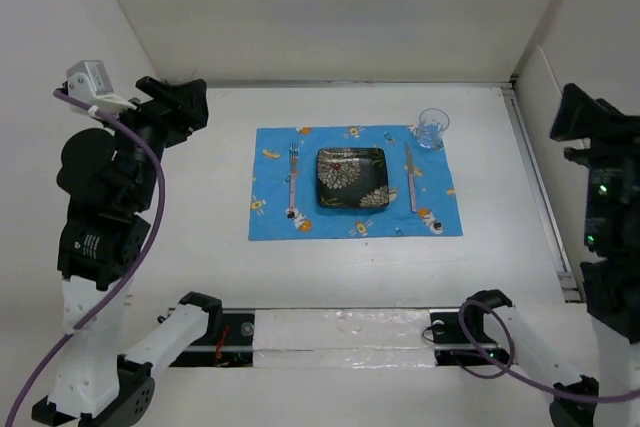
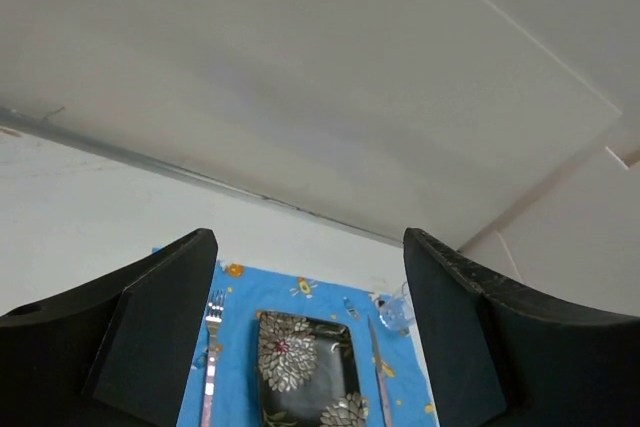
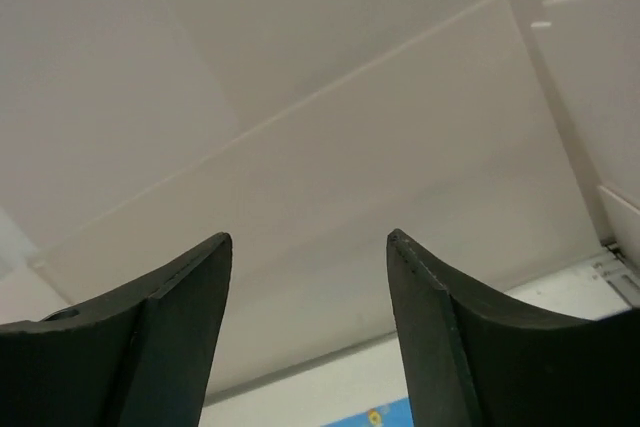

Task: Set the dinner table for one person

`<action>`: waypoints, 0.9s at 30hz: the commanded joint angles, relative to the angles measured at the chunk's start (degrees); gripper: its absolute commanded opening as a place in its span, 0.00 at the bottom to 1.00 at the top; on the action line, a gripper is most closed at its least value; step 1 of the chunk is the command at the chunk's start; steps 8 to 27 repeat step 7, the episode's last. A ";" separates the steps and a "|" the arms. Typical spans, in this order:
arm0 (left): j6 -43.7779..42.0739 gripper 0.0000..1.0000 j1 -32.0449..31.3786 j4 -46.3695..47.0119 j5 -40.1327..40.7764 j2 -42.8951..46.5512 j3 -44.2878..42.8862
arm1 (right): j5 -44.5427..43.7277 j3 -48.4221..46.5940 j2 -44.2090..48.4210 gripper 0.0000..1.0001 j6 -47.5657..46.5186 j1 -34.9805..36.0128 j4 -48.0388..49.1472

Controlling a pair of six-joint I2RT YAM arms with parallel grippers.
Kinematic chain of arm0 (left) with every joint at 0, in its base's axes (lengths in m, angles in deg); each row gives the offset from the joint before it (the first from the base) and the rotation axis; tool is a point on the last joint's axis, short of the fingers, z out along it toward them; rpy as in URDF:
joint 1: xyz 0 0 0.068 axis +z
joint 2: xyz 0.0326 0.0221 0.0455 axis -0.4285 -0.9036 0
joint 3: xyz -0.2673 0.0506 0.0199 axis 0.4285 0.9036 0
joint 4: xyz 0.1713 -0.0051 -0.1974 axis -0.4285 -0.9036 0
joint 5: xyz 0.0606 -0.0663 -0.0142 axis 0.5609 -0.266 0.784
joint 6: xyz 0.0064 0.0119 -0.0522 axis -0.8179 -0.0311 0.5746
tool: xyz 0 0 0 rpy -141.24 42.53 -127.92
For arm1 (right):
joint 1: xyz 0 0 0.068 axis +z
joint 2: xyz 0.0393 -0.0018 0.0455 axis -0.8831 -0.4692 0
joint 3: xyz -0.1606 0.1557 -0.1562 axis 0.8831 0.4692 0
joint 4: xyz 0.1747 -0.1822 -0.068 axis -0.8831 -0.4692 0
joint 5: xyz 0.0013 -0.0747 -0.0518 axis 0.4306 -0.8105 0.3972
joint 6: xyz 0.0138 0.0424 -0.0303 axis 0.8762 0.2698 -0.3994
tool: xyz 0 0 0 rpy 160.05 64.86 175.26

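A blue cartoon-printed placemat (image 1: pixel 275 212) lies in the middle of the white dinner table (image 1: pixel 200 247). On it a black square plate with flower print (image 1: pixel 352 179) sits in the centre, a fork (image 1: pixel 292 179) to its left, a knife (image 1: pixel 410 177) to its right. A clear glass (image 1: pixel 432 128) stands at the mat's far right corner. The left wrist view shows the plate (image 2: pixel 305 367), fork (image 2: pixel 210 357), knife (image 2: pixel 376 357) and glass (image 2: pixel 398 307). My left gripper (image 1: pixel 190 107) is open and empty, raised at the left. My right gripper (image 1: pixel 565 117) is open and empty, raised at the right.
White walls enclose the table at the back and sides. A metal rail (image 1: pixel 535 177) runs along the table's right edge. A black rail with white covering (image 1: pixel 340 332) lies along the near edge between the arm bases.
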 commanded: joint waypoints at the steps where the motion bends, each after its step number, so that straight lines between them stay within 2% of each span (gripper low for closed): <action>1: -1.29 0.73 0.30 -0.05 1.65 -0.97 4.59 | 0.17 3.19 -9.79 0.72 1.18 -1.07 -8.71; 3: -1.03 0.74 0.30 0.74 -0.11 -0.97 6.89 | 1.75 3.54 -10.67 0.77 2.40 -1.60 -10.21; 4: -0.60 0.75 0.30 1.00 -0.72 -0.97 8.29 | 2.63 3.71 -11.28 0.83 2.49 -1.60 -10.39; 6: -0.85 0.75 0.30 1.79 -2.31 -1.23 9.36 | 4.92 2.84 -12.16 0.86 3.11 -2.30 -11.35; 7: -0.77 0.76 0.30 1.79 -2.49 -1.66 9.62 | 5.36 2.40 -12.95 0.97 3.28 -2.30 -11.53; 27: -0.77 0.76 0.30 1.79 -2.49 -1.66 9.62 | 5.36 2.40 -12.95 0.97 3.28 -2.30 -11.53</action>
